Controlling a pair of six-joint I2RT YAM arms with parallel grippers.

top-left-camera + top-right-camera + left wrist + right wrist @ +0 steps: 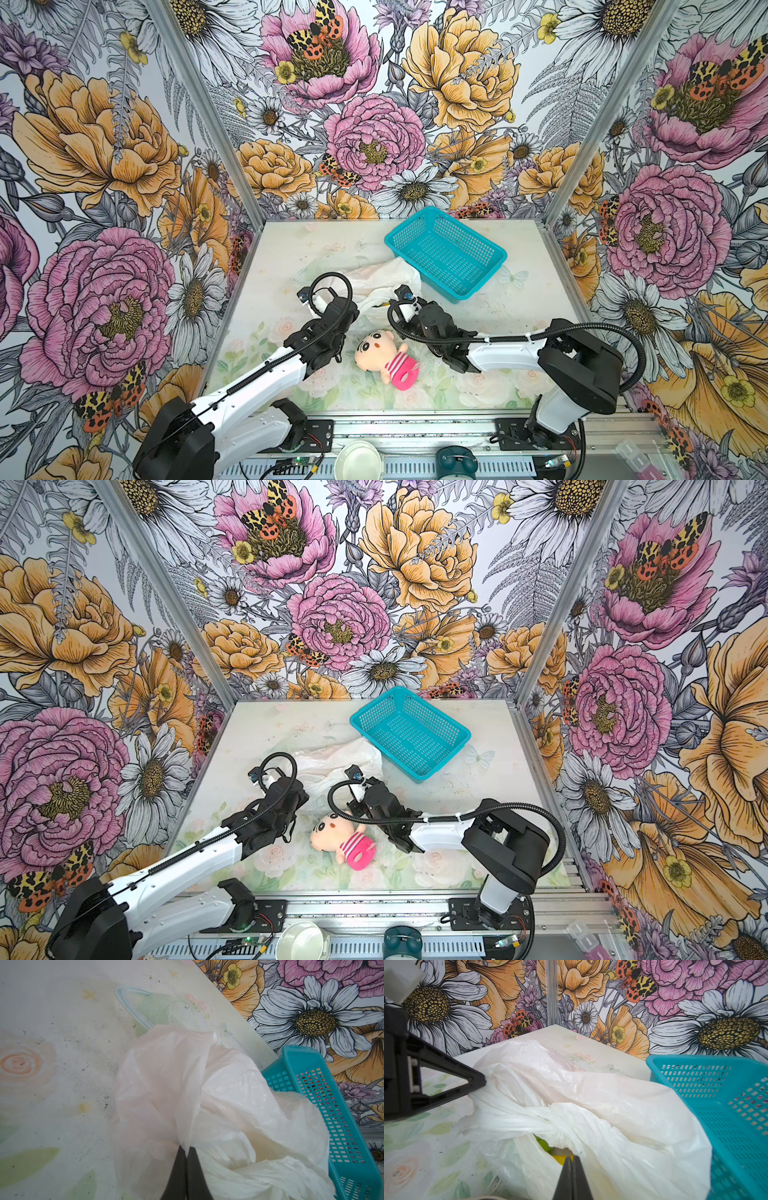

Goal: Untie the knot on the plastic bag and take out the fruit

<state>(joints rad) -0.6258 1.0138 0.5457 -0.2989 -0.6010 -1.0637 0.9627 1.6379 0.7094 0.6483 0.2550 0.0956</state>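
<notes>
Pinching a fold of the plastic bag (228, 1088) with my left gripper (185, 1150); right gripper (572, 1158) pressed together beside the knot (554, 1124), green fruit (543, 1144) showing underneath.

Three walls of busy floral wallpaper (374, 124) — big pink, orange and white blooms with spotted moths — close the cell at 9, 12 and 3 o'clock. Bare aluminium corner posts (208, 112) stand at 11 and 1. The pale tabletop with faded watercolour roses (291, 245) is evenly lit.
</notes>
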